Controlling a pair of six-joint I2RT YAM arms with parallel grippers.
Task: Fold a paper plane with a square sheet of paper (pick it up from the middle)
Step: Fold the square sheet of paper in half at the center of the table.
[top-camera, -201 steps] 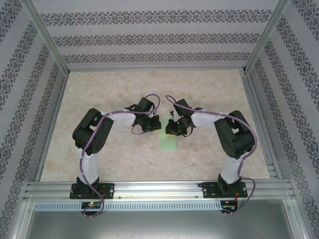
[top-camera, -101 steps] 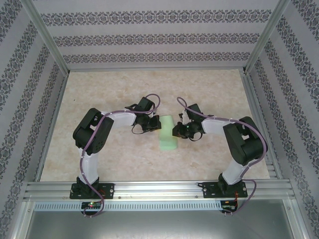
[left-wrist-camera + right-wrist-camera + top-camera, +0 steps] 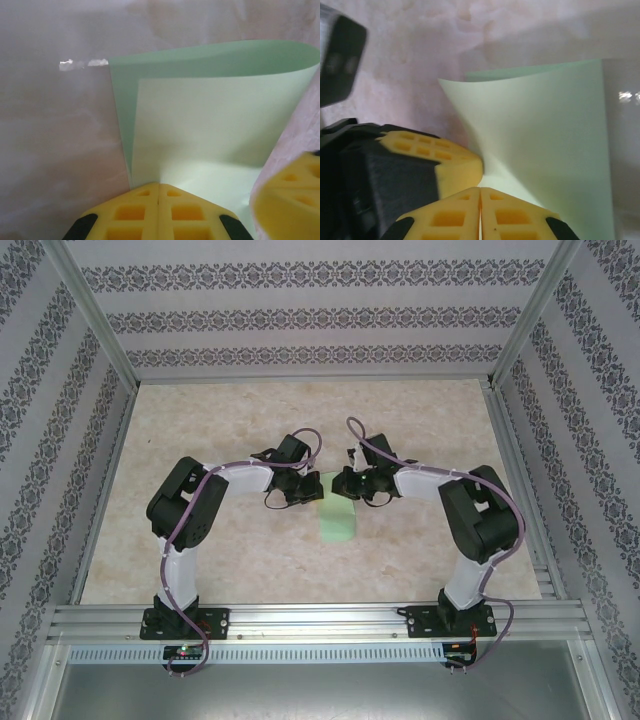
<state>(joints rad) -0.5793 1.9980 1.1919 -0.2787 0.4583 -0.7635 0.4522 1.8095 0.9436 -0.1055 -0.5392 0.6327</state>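
Pale green square sheet of paper (image 3: 338, 525), top view: lies mid-surface (image 3: 220, 420), its far end held by left claw (image 3: 311, 488) only, right claw (image 3: 339, 486) above it.
Left wrist view: pads (image 3: 135, 215) pressed together, pinching the sheet; paper curled over, apparently to begin a fold.
Right wrist view: pads (image 3: 510, 217) also together, but above the sheet, not holding it.

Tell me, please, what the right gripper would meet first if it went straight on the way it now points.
Probably the square sheet of paper it is above, which spreads ahead of the right gripper; behind that, the table.
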